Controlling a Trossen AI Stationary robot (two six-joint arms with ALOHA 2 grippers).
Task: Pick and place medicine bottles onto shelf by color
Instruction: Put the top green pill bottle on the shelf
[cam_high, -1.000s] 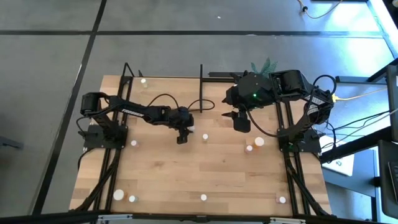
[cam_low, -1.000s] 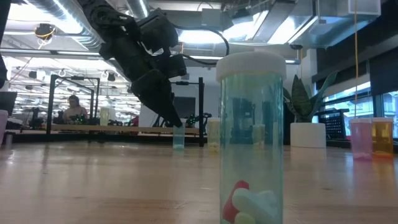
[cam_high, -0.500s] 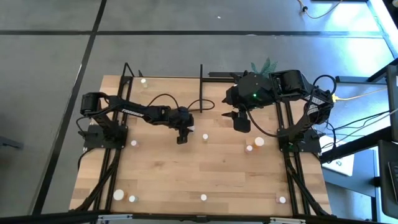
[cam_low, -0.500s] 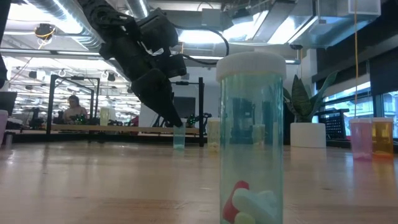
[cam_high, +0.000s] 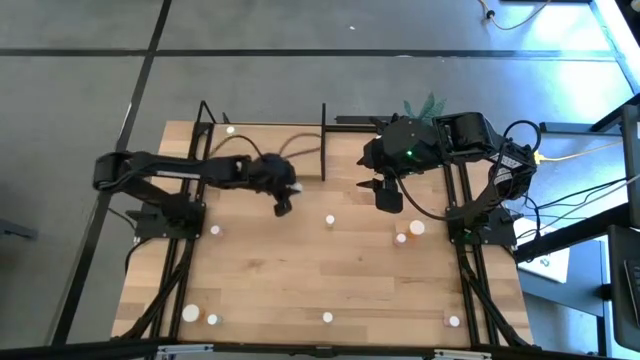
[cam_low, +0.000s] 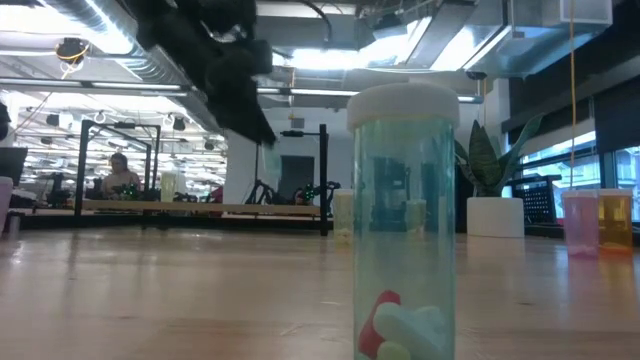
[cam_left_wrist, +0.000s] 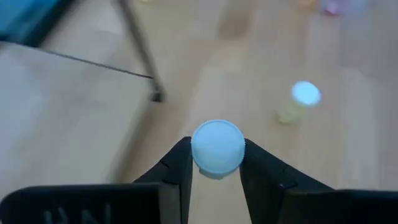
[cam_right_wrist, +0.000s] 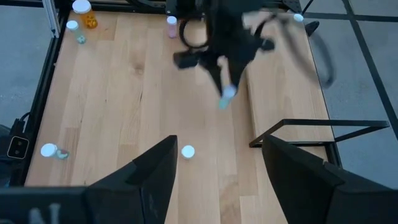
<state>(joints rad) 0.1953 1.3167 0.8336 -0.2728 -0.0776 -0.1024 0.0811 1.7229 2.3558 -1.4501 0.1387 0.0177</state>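
One clear green medicine bottle (cam_low: 405, 220) with a white cap stands nearest the low camera, pills at its bottom. Along the near edge of the light wooden table (cam_high: 300, 270) stand several more small white-capped bottles: an orange one (cam_high: 212, 320) at the near left, one at the near middle (cam_high: 327, 318), one at the near right (cam_high: 454, 322). Farther in, an orange bottle (cam_high: 401, 240) and a pink one (cam_high: 417, 228) stand together on the right, a lone bottle (cam_high: 329, 220) stands mid-table, and another (cam_high: 215, 230) stands at the left.

The left gripper (cam_high: 283, 203) is closed on a small pale-green bottle with a white round cap (cam_left_wrist: 217, 147), pinched between its two dark fingers (cam_left_wrist: 181, 163) and held clear of the tabletop. Since a second ago it has lifted this bottle off the table and carried it left and farther back, close to the pale wood shelf with its thin black frame (cam_high: 262, 140) at the far edge; the arm has drawn back leftward.

The right gripper (cam_high: 385, 195) hangs over the far right of the table, fingers spread wide and holding nothing, unmoved. A green plant (cam_high: 425, 103) sits beyond it.
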